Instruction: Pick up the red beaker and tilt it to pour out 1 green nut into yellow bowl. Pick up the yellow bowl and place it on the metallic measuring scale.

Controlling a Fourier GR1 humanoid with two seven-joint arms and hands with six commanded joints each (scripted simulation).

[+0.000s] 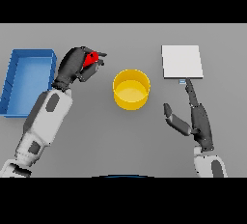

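Fingers curled round red beaker

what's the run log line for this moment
left hand: shut on red beaker, tilted | yellow bowl: on table | right hand: open, idle

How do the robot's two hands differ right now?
The left hand has its fingers curled round the red beaker, held left of the yellow bowl; the right hand holds nothing, its fingers straight. The left hand is beside the blue tray; the right hand reaches toward the scale. Both are dark.
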